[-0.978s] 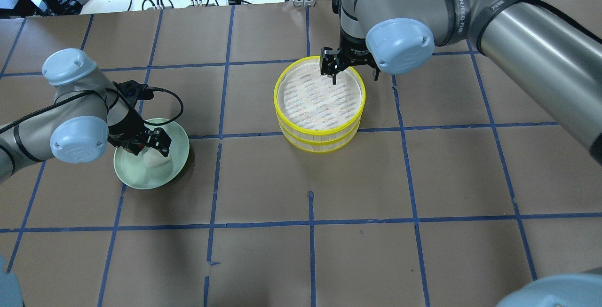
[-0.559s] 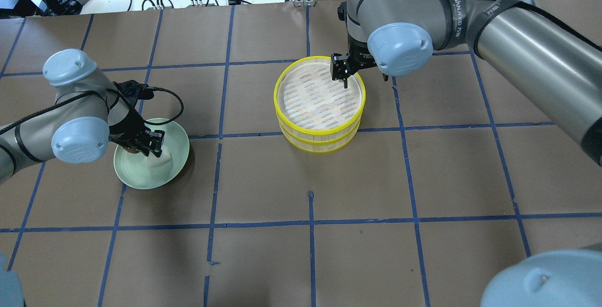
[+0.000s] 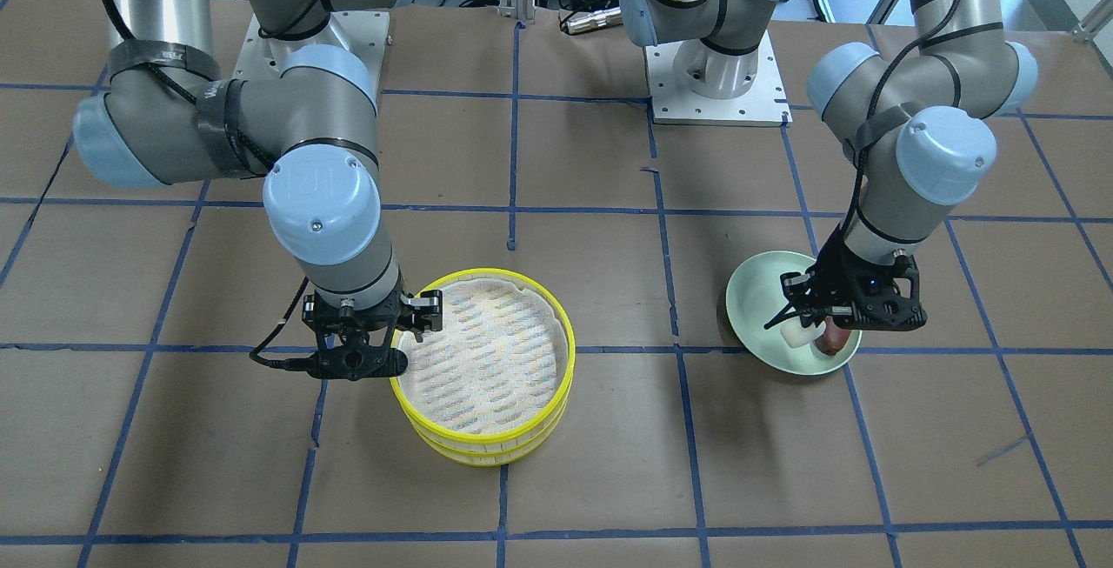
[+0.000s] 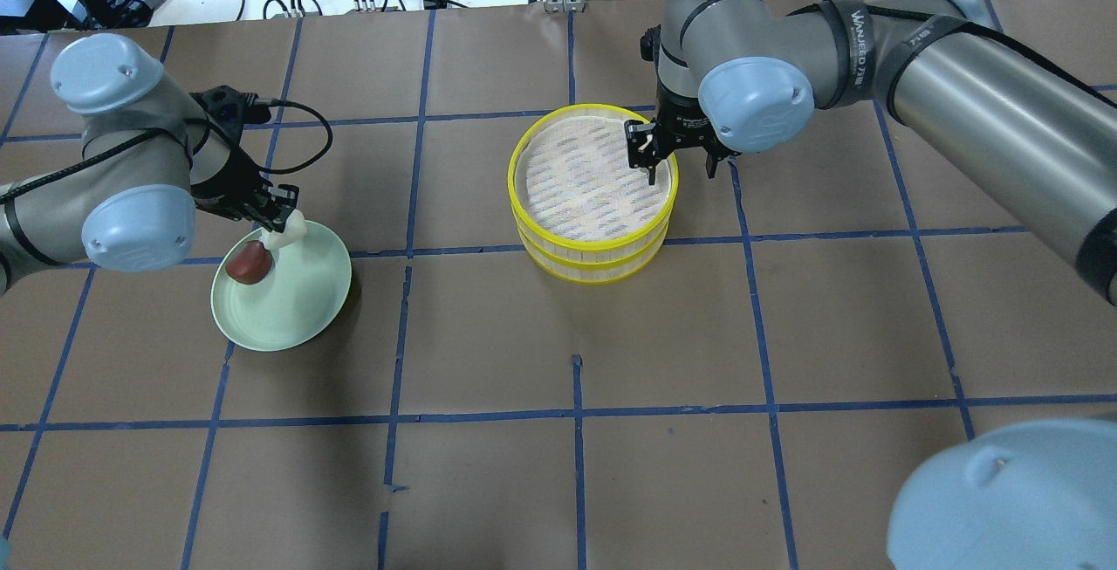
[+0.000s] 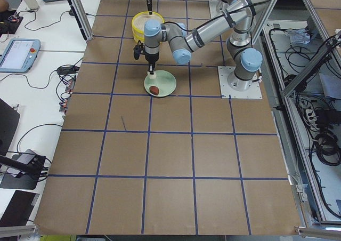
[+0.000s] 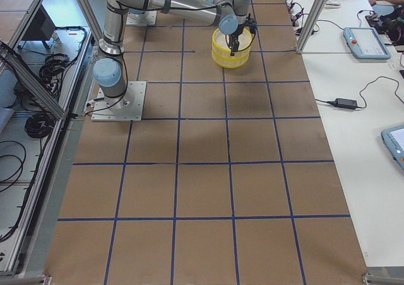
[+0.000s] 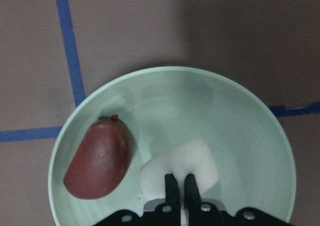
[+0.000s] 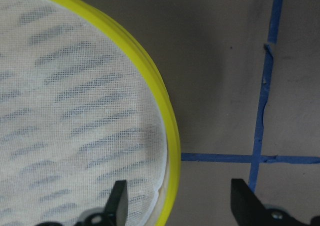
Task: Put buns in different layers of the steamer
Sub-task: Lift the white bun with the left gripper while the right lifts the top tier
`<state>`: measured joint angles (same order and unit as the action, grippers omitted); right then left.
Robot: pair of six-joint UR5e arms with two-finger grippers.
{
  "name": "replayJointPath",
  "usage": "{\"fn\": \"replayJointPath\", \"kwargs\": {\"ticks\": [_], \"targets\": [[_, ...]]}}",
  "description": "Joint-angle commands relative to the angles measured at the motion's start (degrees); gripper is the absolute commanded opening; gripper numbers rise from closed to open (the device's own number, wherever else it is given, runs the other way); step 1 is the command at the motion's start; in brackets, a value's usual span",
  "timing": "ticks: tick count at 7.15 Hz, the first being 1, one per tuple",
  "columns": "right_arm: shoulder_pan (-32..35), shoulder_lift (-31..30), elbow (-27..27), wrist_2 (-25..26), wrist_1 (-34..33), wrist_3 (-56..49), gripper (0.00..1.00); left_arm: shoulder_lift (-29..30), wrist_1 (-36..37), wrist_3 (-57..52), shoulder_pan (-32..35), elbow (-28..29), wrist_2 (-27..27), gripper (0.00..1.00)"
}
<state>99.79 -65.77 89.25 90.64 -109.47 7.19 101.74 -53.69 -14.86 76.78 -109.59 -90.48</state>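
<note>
The white steamed bun (image 7: 187,158) is pinched between the jaws of the left gripper (image 7: 181,186), which are nearly closed, with only a thin gap between them, and bite into the bun's near edge. In the exterior left view the bun hangs at the gripper's tip above the pale green plate (image 7: 240,136), not resting on it. The reddish-brown bun (image 7: 98,159) lies on the plate's floor beside the white one, close to the rim.

The left arm comes in from the left edge of the overhead view. Its elbow is folded back and its wrist points straight down over the far side of the plate.

The two steamer layers stand stacked near the middle of the bench (image 4: 742,334), well apart from the plate. The top steamer tray (image 4: 511,186) sits squarely on the lower steamer tray (image 4: 593,271), and its whitish woven liner faces up.

The right gripper (image 8: 181,203) hangs over the right side of the stack with its jaws spread wide and holding nothing. One jaw is above the liner and the other is outside over the bench, so the yellow rim passes between them. The right arm stretches in from the lower right of the overhead view, and its wrist is turned down vertically at the tray's edge.
</note>
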Motion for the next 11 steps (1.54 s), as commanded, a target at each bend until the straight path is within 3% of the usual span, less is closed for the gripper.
{"fn": "replayJointPath", "kwargs": {"ticks": [1, 2, 4, 7, 9, 11], "targets": [[-0.1, 1.6, 1.0, -0.8, -2.4, 2.7, 0.54, -0.8, -3.2, 12.8, 7.4, 5.0, 1.7, 0.03], [-0.2, 1.5, 1.1, -0.6, -2.4, 2.0, 0.09, -0.6, -3.1, 16.2, 9.8, 6.1, 4.7, 0.03], [-0.4, 1.1, 1.1, 0.6, -2.5, 1.3, 0.05, -0.1, -2.1, 22.2, 11.8, 6.8, 11.7, 0.04], [-1.7, -0.7, 0.7, 1.5, -1.5, -1.4, 0.04, 0.5, -1.9, 22.7, 13.8, 6.9, 11.6, 0.08], [-8.8, -6.2, -0.3, 0.9, 4.5, -7.3, 0.06, 0.6, -0.7, 25.7, 14.9, 7.1, 11.7, 0.08], [-18.4, -6.0, -1.5, 1.2, 6.8, -23.2, 0.06, 4.3, 3.1, 32.9, 20.2, 10.1, 11.8, 0.08]]}}
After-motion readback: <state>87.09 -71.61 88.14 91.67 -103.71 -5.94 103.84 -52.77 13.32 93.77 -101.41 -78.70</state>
